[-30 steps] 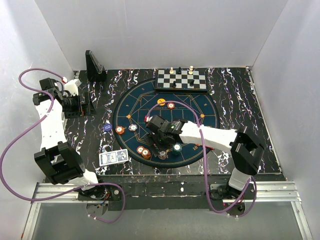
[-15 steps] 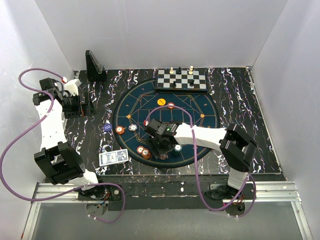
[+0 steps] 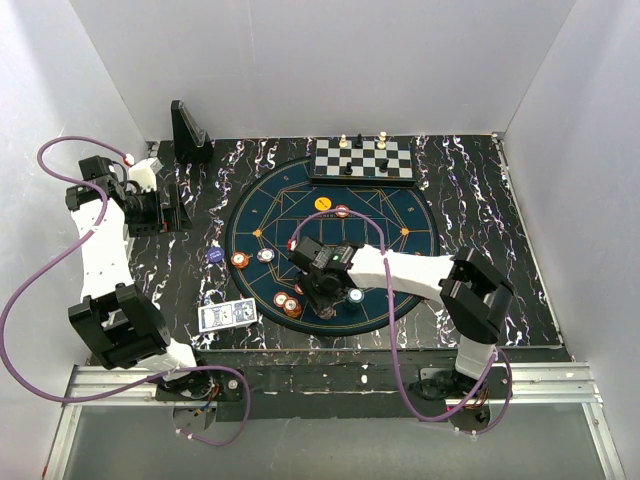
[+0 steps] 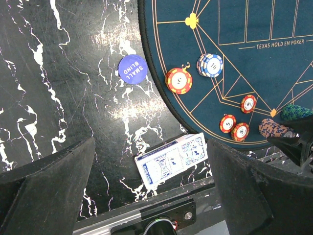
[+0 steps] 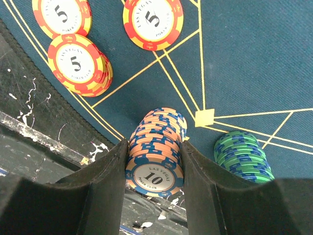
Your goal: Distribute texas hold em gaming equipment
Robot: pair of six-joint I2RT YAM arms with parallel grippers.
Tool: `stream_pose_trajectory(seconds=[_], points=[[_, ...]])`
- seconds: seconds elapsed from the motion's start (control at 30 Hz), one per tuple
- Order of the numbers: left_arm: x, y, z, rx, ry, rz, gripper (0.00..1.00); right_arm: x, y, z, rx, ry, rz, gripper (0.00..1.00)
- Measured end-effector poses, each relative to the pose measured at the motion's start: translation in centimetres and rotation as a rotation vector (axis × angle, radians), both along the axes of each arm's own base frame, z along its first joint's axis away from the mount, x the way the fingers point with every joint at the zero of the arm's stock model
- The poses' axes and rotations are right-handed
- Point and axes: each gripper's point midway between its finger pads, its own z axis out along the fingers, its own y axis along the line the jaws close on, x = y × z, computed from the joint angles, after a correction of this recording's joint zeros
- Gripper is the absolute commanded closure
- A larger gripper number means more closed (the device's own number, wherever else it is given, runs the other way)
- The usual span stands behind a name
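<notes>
Hanging high over the counter's [image 3: 480, 210] left side, the left end effector [image 4: 151, 196] is spread wide with nothing between its fingers. Below it lie a blue "SMALL BLIND" disc [image 4: 132, 69] and, nearer the front edge, a blue-backed card pack [image 4: 171, 160], both on the marbled surface just off the round mat [image 3: 400, 215]. On the mat's near-left part sit a red-and-yellow 5 chip [image 4: 179, 80], a blue-and-white stack [image 4: 210, 65], and three more red 5 chips [image 5: 152, 22]. Further right, the right end effector [image 5: 152, 161] is closed on a stack of orange-and-blue 10 chips [image 5: 155, 152], standing at the mat's near edge. A green stack [image 5: 240, 154] stands just beside it on the right.
</notes>
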Motion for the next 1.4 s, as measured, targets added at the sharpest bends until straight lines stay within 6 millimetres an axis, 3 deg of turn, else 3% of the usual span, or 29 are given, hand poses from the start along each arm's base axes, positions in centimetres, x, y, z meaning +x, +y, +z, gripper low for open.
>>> stream_pose_trajectory(seconds=[0.13,0.23,0.4,0.63,0.8,1.07,1.23,1.4], points=[[0.0,0.0,0.0,0.001,0.0,-0.001,0.0,0.8,-0.1,0.8,0.001,-0.007,-0.014,0.97],[0.0,0.0,0.0,0.002,-0.001,-0.001,0.0,2.5,-0.4,1.9,0.019,-0.018,-0.056,0.98],[0.0,0.0,0.0,0.003,-0.002,-0.001,0.0,7.4,-1.6,4.4,0.069,-0.064,-0.174,0.99],[0.0,0.1,0.0,0.005,-0.001,0.001,0.0,16.1,-5.5,6.7,0.085,-0.153,-0.389,0.99],[0.0,0.1,0.0,0.005,-0.002,0.001,0.0,21.9,-7.9,4.9,0.041,-0.172,-0.516,0.99],[0.0,0.2,0.0,0.009,-0.003,-0.005,0.0,28.2,-10.9,1.1,-0.008,-0.162,-0.638,0.99],[0.0,0.2,-0.2,0.008,0.003,-0.007,0.0,30.7,-10.1,0.2,-0.002,-0.179,-0.634,0.95],[0.1,0.3,-0.3,0.011,0.004,-0.01,0.0,31.8,-9.5,-1.1,-0.006,-0.179,-0.63,0.8]])
